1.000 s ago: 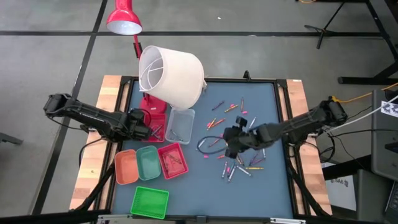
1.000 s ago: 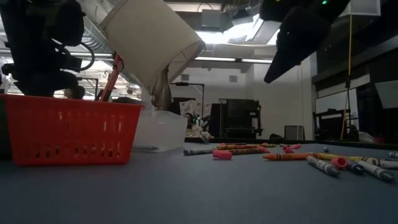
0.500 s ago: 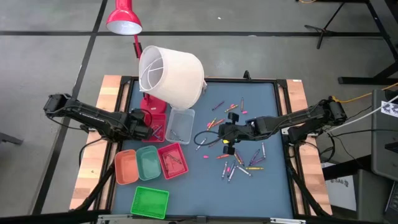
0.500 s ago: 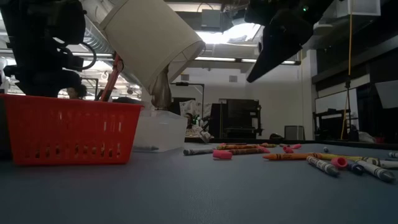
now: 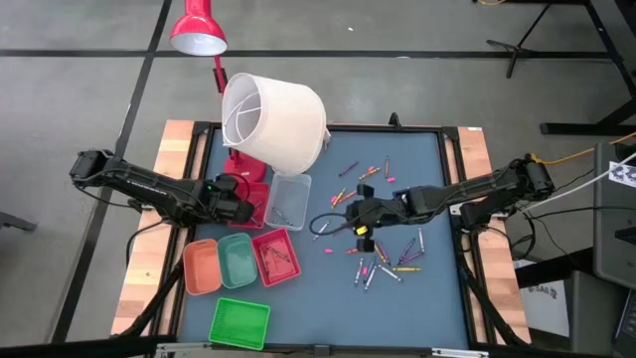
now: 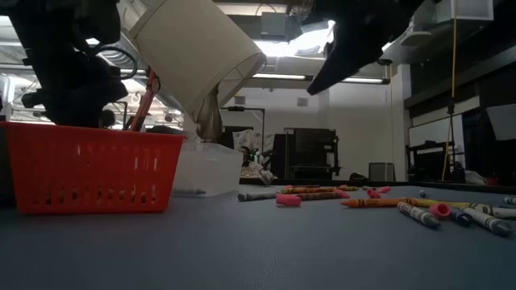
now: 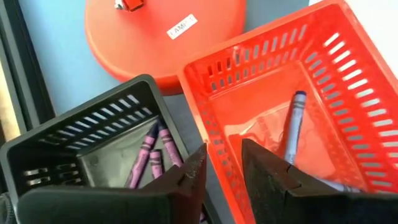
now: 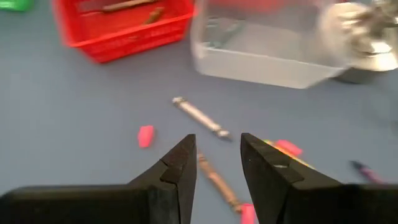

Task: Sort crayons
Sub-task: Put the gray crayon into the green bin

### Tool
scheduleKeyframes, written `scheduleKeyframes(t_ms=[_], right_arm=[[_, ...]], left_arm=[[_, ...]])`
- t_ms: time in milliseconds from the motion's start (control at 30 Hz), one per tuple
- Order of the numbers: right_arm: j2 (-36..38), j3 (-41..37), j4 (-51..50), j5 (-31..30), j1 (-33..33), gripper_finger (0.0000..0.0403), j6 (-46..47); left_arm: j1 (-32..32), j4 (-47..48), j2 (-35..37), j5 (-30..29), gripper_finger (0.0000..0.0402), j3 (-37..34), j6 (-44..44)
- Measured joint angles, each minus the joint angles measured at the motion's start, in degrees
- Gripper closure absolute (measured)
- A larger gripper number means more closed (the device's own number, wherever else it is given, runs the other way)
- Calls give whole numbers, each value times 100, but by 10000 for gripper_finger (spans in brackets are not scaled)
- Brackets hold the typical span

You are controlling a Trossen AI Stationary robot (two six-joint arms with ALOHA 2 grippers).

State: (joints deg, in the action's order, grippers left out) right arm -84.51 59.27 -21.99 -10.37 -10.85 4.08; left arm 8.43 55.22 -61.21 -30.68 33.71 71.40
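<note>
With both grippers open and empty, the right gripper (image 8: 216, 163) above the crayons (image 5: 383, 261) scattered on the counter (image 5: 437, 159) may push a crayon away if it descends off-centre.

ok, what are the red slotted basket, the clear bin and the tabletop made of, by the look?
Red slotted basket: looks like moulded plastic with a slight gloss; even rows of slots in thin walls.
Clear bin: probably clear plastic; the table shows through its walls.
Tabletop: a matte blue-grey sheet, perhaps a mat or laminate, I can't tell which; pale wood strips run along its two sides.
</note>
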Motion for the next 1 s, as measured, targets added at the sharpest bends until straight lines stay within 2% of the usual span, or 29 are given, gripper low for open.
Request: scheduleKeyframes(t_ms=[133,200,667,1000], right_arm=[[0,0,-1,934,-8,279,6],[-66,0,30,1216,-82,279,6],[-1229,-11,181,1502,-1175,279,-600],[-1721,-11,184,1552,-1319,279,-656]], left_arm=[[0,2,0,0,315,0,0],[0,2,0,-1,315,0,0],[1,-83,-7,-7,315,0,-2],[0,-96,-7,-22,315,0,0]])
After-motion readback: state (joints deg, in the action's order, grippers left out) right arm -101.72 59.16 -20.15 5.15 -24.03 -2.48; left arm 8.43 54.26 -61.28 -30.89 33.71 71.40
